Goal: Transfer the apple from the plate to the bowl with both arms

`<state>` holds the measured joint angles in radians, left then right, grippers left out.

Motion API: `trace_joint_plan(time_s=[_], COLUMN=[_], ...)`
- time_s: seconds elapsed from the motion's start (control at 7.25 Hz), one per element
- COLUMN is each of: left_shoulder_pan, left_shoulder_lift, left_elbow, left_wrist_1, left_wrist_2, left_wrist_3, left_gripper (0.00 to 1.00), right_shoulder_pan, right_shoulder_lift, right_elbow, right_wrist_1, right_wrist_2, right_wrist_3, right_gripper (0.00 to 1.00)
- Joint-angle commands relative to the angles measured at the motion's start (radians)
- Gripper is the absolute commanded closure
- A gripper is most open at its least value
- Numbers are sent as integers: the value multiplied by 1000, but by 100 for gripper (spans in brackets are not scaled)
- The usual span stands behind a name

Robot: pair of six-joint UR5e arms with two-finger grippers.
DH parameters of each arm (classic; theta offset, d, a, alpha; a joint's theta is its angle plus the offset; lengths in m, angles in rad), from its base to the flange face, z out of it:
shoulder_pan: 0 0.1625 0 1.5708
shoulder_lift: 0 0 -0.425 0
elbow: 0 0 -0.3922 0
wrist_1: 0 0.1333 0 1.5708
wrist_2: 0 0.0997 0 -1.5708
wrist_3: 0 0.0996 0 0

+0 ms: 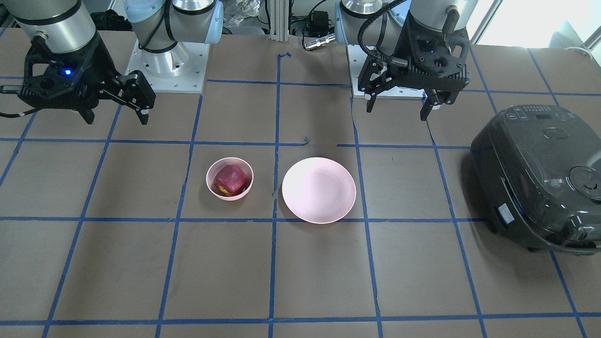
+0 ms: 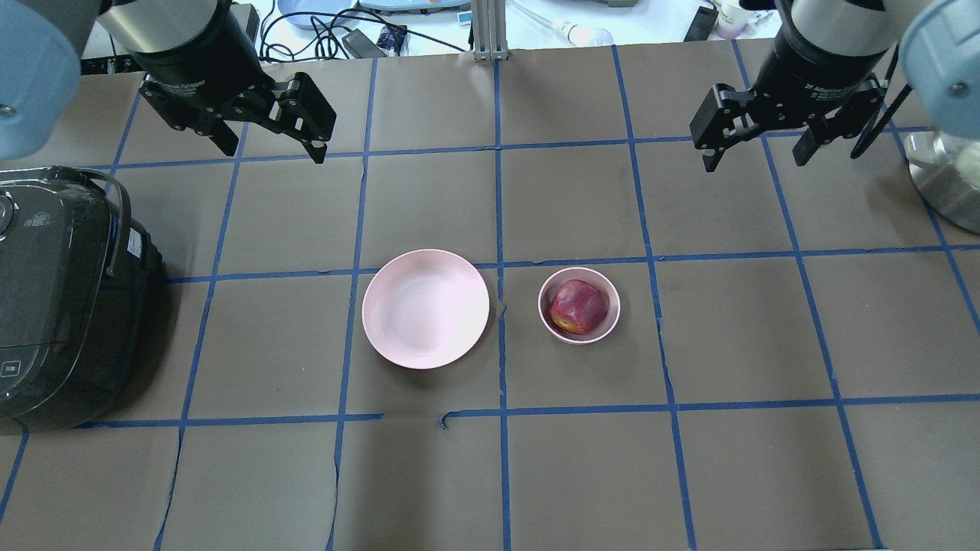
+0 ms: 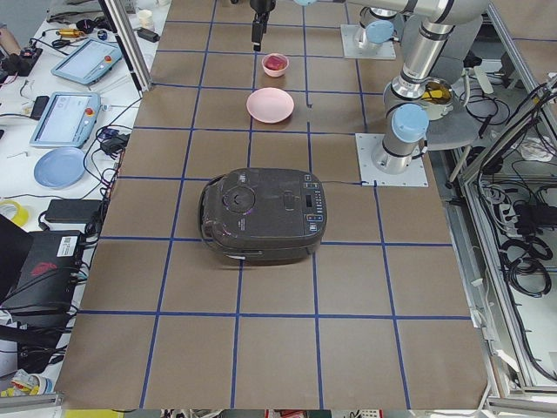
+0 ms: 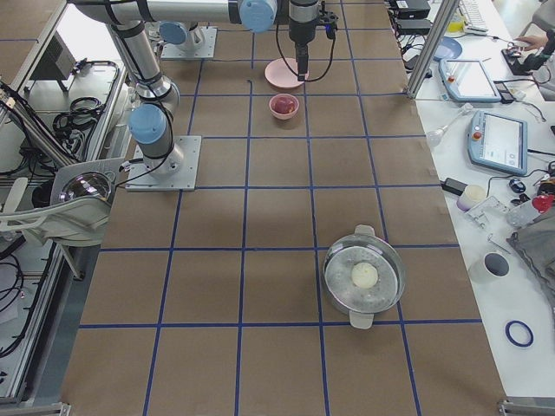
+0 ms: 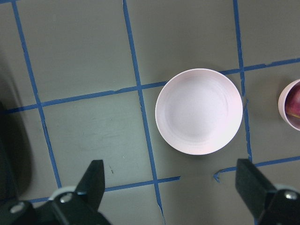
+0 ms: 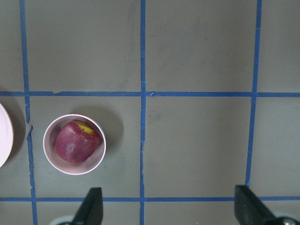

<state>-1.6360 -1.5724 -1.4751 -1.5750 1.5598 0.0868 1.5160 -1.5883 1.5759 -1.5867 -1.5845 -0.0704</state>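
The apple sits in the bowl, right of centre in the overhead view, just beside the plate. My right gripper hangs at upper right and my left gripper at upper left, both with fingers spread wide, well apart from it.

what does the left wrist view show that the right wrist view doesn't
Only the left wrist view: the whole plate, empty, and the open left claw. Only the right wrist view: the whole bowl with the apple sitting in it, and the open right claw. Both: the brown table with blue tape lines, and each catches just an edge of the other dish.
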Motion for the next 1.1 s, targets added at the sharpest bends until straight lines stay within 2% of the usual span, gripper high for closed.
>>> trace_joint_plan(time_s=[0.0, 0.97], left_shoulder_pan=[1, 2], left_shoulder_lift=[0, 0], left_elbow=[-1, -1], left_wrist_1=[1, 0], left_wrist_2=[-1, 0], left_wrist_3=[1, 2], left_gripper=[0, 0], right_shoulder_pan=[0, 0], right_shoulder_lift=[1, -10], right_elbow=[-1, -20], right_wrist_1=[-1, -6], right_wrist_2=[-2, 9], right_wrist_3=[1, 3], right_gripper=[0, 0])
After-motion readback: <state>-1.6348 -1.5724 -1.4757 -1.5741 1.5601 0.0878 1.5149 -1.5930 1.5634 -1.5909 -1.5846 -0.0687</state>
